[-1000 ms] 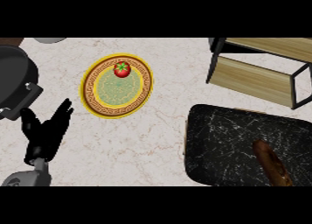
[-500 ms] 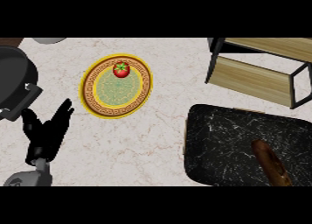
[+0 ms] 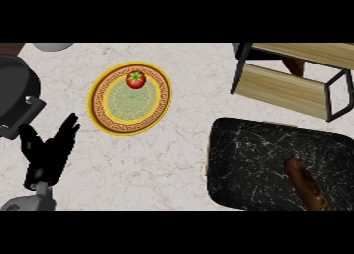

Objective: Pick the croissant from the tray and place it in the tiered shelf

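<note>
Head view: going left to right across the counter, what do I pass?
First the pan → left hand, resting open → plate with the tomato → tray holding the croissant. The shelf spans the same stretch as the tray, farther back, so it is left out.

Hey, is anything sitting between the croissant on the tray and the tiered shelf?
Nothing visible does. The croissant lies on the black tray, and the tiered shelf stands just beyond it. The plate with the tomato is off to the left.
</note>
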You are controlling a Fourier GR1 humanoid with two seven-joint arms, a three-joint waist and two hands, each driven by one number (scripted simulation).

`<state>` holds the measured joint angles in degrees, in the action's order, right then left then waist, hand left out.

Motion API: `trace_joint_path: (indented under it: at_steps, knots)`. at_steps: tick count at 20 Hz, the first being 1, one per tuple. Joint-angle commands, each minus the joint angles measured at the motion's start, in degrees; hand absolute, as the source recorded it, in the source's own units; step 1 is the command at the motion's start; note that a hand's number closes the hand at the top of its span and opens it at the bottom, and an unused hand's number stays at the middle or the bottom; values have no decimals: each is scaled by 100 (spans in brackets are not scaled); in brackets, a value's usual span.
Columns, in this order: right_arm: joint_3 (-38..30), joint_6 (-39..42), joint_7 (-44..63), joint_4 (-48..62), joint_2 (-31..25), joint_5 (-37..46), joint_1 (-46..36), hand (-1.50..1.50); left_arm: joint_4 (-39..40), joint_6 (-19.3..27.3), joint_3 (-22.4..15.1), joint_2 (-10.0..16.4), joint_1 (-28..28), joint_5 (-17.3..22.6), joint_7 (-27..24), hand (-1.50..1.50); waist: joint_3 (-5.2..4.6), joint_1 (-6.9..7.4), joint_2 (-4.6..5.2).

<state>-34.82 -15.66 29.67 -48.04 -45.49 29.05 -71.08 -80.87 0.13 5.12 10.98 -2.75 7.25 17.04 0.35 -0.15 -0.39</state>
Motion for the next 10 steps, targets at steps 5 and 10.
trace_joint_path:
  at_steps: [5, 10]
  knots:
    - [-838, 729, 228, -548, -846, -888, 847, -150, 437, 104, -97, -242, 19, -133, -86, 0, -35, -134, 11]
    - [-1218, 1337, -90, -392, -1366, -1429, 1345, -150, 377, -244, 80, 38, 144, 46, -57, 0, -34, -44, 29]
